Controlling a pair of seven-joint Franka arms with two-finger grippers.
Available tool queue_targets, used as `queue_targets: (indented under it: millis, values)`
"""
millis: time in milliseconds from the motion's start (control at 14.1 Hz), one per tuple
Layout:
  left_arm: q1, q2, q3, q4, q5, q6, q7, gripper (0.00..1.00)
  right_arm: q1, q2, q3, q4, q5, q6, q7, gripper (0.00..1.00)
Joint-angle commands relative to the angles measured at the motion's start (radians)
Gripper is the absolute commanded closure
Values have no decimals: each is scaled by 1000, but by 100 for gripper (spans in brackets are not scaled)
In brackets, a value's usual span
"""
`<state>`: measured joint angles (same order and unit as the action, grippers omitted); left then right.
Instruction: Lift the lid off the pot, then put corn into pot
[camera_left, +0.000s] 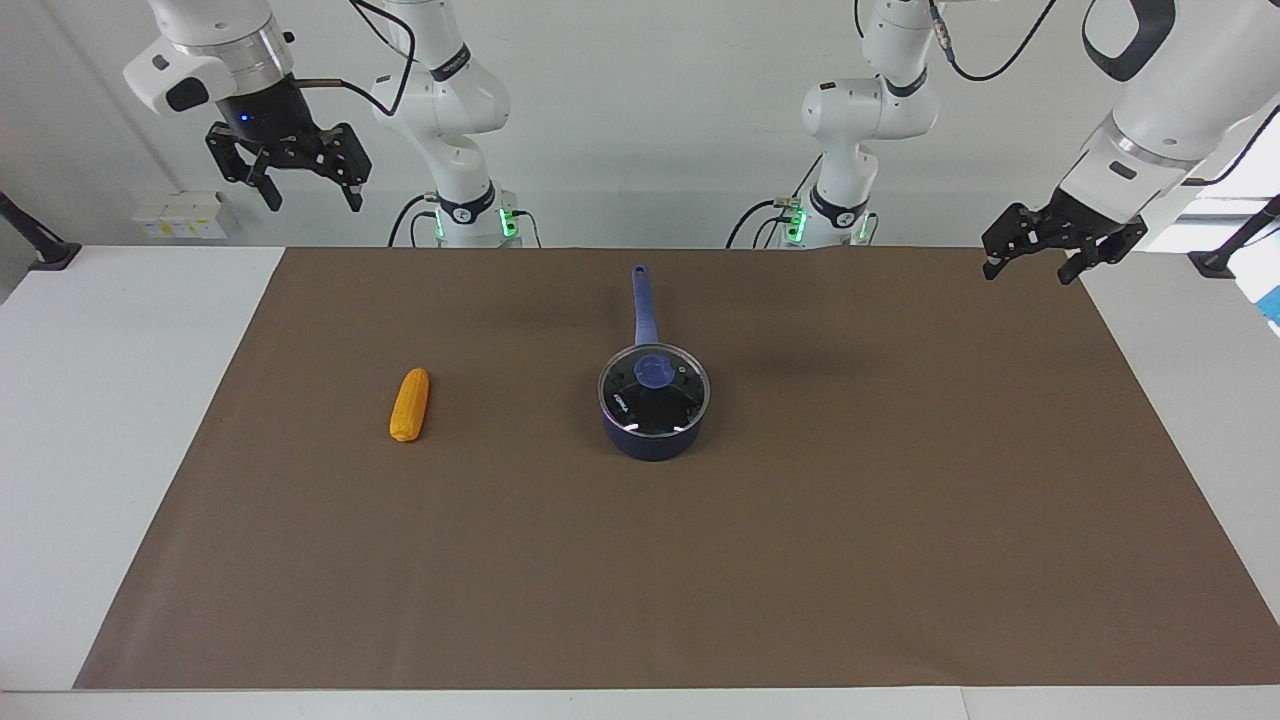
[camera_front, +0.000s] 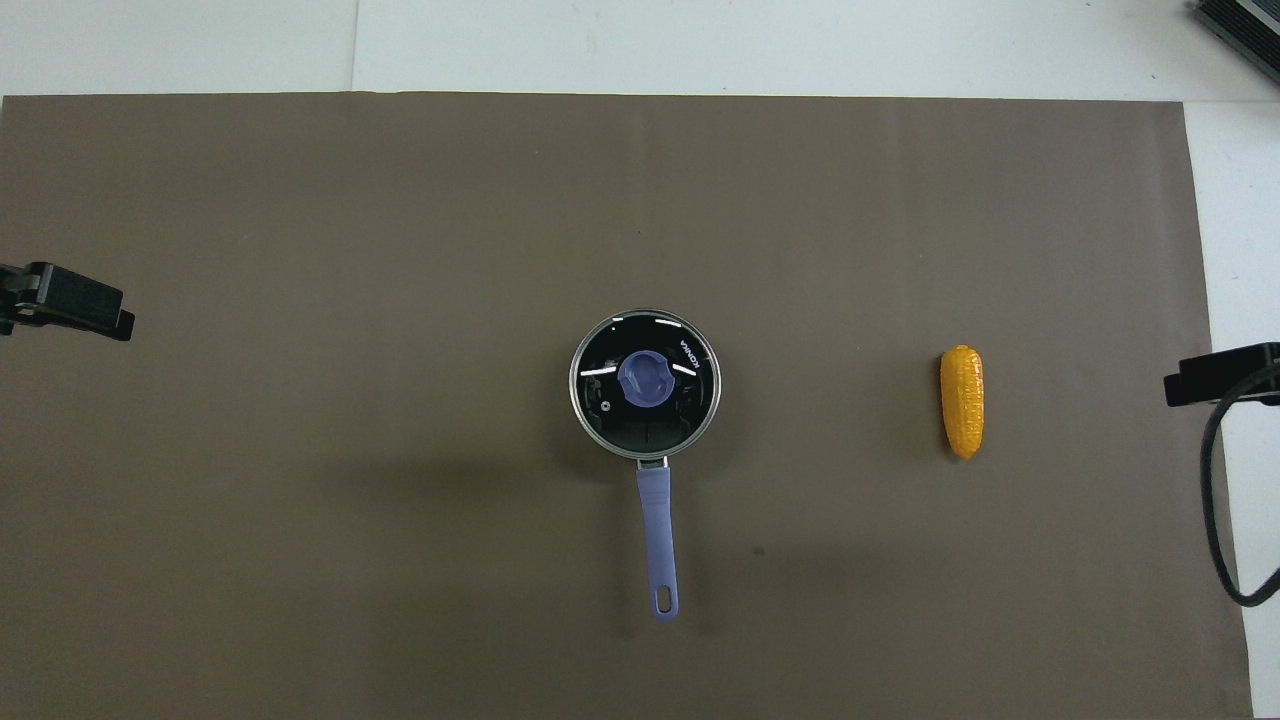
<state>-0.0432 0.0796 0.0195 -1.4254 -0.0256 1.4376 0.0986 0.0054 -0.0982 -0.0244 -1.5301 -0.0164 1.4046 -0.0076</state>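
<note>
Facing view: both the left gripper (camera_left: 1033, 265) and right gripper (camera_left: 308, 185) hang open (empty); one should pinch the lid (camera_left: 654, 391) by its knob, lifting straight off the pot (camera_left: 655, 440).

A pot (camera_left: 655, 425) stands at the middle of a mat (camera_left: 900, 520) covering the table (camera_left: 120, 400), its lid (camera_left: 653, 392) seated on top and its handle (camera_left: 644, 305) pointing toward the robots. A corn cob (camera_left: 410, 404) lies on the mat well apart from the pot, toward the right arm's end. The right gripper (camera_left: 309, 196) hangs over that end's edge, the left gripper (camera_left: 1030, 268) over the other; both are raised with fingers spread.
</note>
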Motion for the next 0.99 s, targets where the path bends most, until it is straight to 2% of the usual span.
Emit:
queue_targets:
  millis: [0, 426, 923]
  values:
    - [0, -3, -3, 22, 19, -10, 19, 0, -5, -9, 8, -1, 6, -7, 18, 0]
    - [2, -10, -3, 13, 7, 13, 15, 0, -5, -9, 6, -1, 6, -7, 18, 0]
    - [-47, -12, -27, -38, 0, 43, 3, 0, -2, -20, 12, -9, -2, -32, 23, 0]
